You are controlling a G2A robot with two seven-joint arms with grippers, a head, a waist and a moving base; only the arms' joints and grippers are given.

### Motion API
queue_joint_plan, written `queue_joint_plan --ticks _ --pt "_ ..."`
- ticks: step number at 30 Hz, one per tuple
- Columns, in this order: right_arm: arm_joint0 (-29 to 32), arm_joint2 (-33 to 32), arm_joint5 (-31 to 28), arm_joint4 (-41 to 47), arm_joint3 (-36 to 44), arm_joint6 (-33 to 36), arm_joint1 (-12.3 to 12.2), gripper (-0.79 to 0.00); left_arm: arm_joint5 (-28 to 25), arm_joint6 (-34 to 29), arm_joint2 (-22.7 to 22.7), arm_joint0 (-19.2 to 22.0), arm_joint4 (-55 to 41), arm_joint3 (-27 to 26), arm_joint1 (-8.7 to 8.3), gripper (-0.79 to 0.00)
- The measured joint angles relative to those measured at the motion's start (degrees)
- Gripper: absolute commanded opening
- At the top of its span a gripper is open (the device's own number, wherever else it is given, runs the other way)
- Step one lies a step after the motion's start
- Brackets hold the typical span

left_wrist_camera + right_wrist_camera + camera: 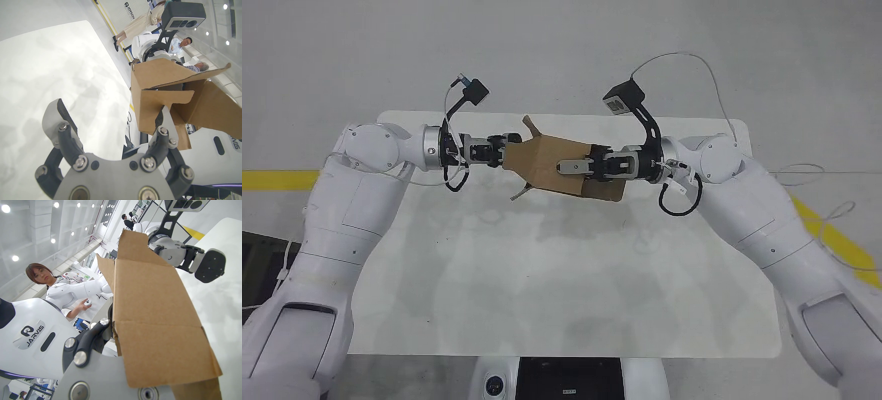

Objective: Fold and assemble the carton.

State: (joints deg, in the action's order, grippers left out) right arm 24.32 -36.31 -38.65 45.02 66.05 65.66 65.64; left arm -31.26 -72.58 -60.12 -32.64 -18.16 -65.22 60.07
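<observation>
CARTON ALOFT: The robot's two arms meet over the far half of the white counter [572, 300], w/ a brown cardboard carton [542, 155] held between them, clear of the surface.

The right fingers [574, 167] are clamped on the carton at its right end. From where the top cam looks down, one finger lies flat across the upward face of the board. On the right wrist cam the board runs straight out from the grip & hides the 2nd finger.

The left fingers [64, 113] are spread wide & hold nothing. One tip sits right up against a loose flap [166, 96] at the carton's left end. The other tip hangs well apart from the cardboard, w/ the counter behind it.

The carton is only part-formed. On the left wrist cam it reads as an open-ended sleeve, its flaps standing at diff. angles, none folded shut. A long upper flap [189, 73] splays outward above the opening. On the top cam a far tab [530, 125] pokes out away from the robot near the left end, and a near tab [522, 193] pokes back toward it.

A yellow line [272, 180] crosses the grey floor off the counter's left side.
</observation>
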Motion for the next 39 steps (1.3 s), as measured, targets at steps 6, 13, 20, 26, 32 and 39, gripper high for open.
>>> queue_joint_plan --ticks 6,13,20,26,32,39 --pt "-0.11 0.37 0.06 0.31 0.09 0.06 -0.01 -0.785 -0.11 0.4 0.8 0.58 -0.12 0.2 0.24 0.0" --pt "-0.17 0.46 0.3 0.85 0.51 0.3 -0.06 -0.785 -0.32 0.82 1.6 1.39 -0.02 0.89 0.51 0.0" --pt "0.04 0.03 -0.44 1.27 -1.27 -0.44 -0.11 -0.785 -0.53 1.01 1.89 1.72 -0.19 1.58 0.6 0.0" --pt "0.26 -1.43 -1.89 1.44 -4.36 -1.9 -0.35 -0.785 -0.56 1.54 1.48 1.3 2.2 2.66 0.24 0.0" --pt "-0.21 -1.76 -3.56 -0.31 -7.13 -3.57 -0.12 -0.785 -1.21 0.72 1.68 0.02 4.67 0.64 -0.21 0.0" --pt "-0.98 -0.44 -4.19 -1.96 -8.2 -4.2 0.7 -0.785 -0.65 0.21 1.02 -0.83 3.44 -1.69 -0.93 0.0"
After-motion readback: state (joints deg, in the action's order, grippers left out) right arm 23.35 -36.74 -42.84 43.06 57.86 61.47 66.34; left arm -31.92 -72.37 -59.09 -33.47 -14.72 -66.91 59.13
